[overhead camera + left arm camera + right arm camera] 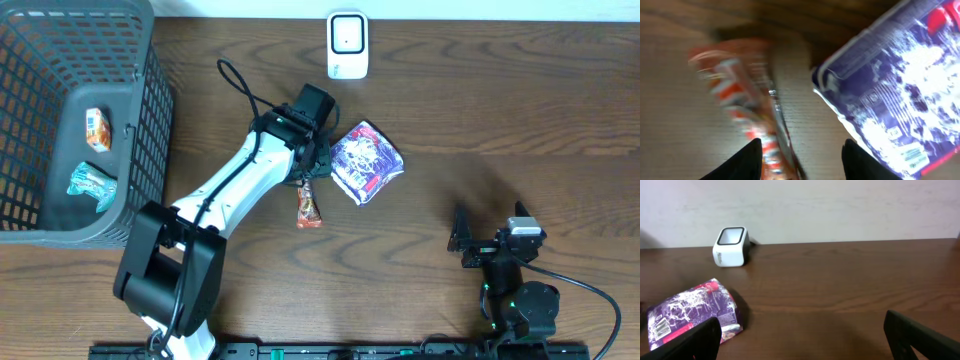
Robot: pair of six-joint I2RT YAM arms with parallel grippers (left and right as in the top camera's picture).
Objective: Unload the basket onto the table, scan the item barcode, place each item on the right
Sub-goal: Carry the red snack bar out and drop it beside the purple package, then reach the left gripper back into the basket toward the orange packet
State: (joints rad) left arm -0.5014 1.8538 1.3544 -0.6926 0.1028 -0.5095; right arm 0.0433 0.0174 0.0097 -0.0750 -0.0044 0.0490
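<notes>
Slim orange-red snack wrapper (308, 207) sits between the parted, empty jaws of the left gripper (802, 159), which should centre on it before closing; right gripper (802, 332) gapes idle.

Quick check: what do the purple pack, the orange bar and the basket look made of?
Purple pack: glossy plastic film, likely; it shines and crinkles.
Orange bar: thin printed wrapper, probably plastic or foil; too blurred to say more.
Basket: grey moulded plastic mesh, matte, by its look.
</notes>
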